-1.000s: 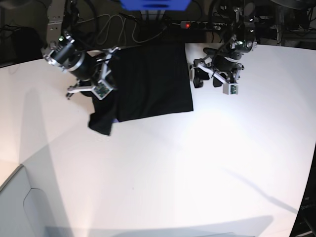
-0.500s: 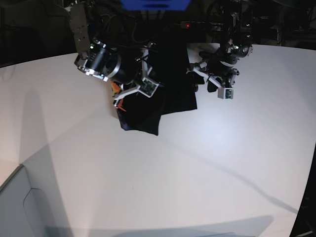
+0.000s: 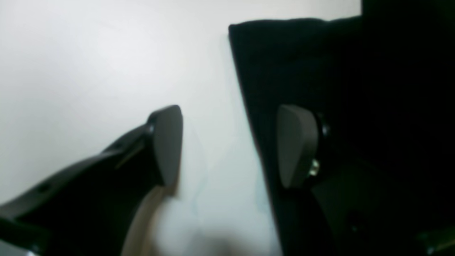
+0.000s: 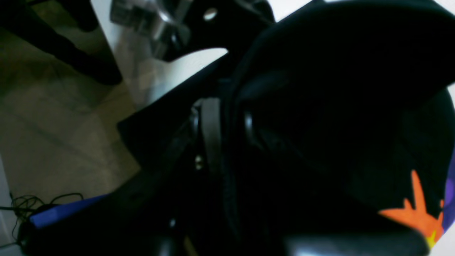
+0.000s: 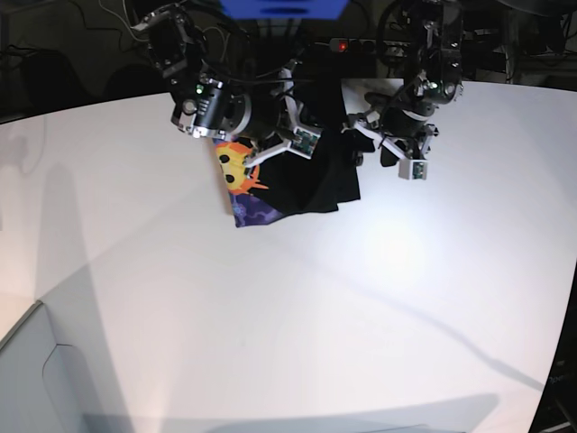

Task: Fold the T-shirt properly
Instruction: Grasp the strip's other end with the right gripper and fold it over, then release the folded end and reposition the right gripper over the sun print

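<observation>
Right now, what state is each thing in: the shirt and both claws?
T-shirt: partly folded, one side lifted and carried over the rest, sun print facing up.
Right claw: shut on the T-shirt, black cloth pinched between its fingers.
Left claw: open, holding nothing, one finger over the bare table, the other over the shirt's edge.

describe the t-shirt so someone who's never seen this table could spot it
On the white table, look at the far edge between the two arms. The T-shirt is the black cloth there, its near-left part showing an orange-yellow sun and purple clouds, shut in the right gripper.
</observation>
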Robot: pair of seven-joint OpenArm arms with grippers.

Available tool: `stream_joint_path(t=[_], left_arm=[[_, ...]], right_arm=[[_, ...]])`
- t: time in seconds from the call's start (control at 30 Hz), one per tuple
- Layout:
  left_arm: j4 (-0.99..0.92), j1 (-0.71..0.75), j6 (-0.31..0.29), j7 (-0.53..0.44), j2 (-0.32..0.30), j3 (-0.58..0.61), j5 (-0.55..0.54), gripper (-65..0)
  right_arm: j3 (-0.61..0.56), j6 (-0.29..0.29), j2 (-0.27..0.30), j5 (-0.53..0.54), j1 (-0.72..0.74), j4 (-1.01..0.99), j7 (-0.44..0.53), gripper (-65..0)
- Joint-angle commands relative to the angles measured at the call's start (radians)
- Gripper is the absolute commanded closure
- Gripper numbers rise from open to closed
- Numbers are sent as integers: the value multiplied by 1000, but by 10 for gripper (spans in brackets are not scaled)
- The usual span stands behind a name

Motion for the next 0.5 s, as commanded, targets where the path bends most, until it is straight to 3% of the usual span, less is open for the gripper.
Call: stream_joint_path(t=[0.0, 0.47], left_arm=[[30, 9, 4, -3, -7, -2, -2, -403], [137, 84, -1, 0, -7, -192, -2, -406]], right_arm=[[1, 12, -5, 20, 20, 18, 27, 0], [2, 12, 52, 19, 41, 21, 26, 0]])
